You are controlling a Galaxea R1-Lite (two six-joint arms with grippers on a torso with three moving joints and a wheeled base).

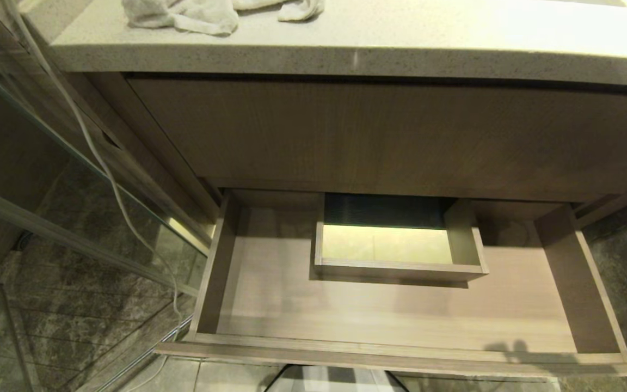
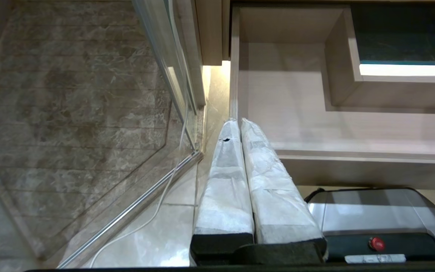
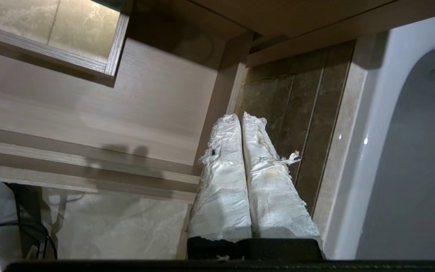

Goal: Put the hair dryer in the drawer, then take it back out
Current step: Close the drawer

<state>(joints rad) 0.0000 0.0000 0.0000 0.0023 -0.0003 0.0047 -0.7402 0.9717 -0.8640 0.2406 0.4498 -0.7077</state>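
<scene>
No hair dryer shows in any view; the drawer (image 1: 400, 316) stands pulled fully out and its pale wood-grain floor is bare, so where the dryer lies cannot be told. At the drawer's mid-back sits the boxed cutout (image 1: 398, 267), open through to the lit floor beneath, and above the drawer runs the taller wood-grain panel (image 1: 379, 136) under the speckled worktop (image 1: 346, 54), which carries crumpled pale cloths (image 1: 183, 16) near its left end. Beside the drawer's left wall a glass partition (image 1: 74, 179) slants away, with a thin white cord (image 1: 101, 163) trailing down it to the stone floor. The right end effector (image 3: 240, 117) hangs just outside the drawer's right front corner, its wrapped fingers pressed together on nothing; the left end effector (image 2: 238, 121) sits just off the drawer's left front corner, likewise pressed together and empty, to the left of the robot's grey base (image 2: 376, 215). Judged from this, the drawer is ready and the step in hand is to find and fetch the dryer. To do that well, the fingers should spread before any approach, the barrel or handle should be gripped squarely with the cord kept clear of the drawer front, and the dryer should be set on the wide floor beside the cutout, never over it, where it could drop through.
</scene>
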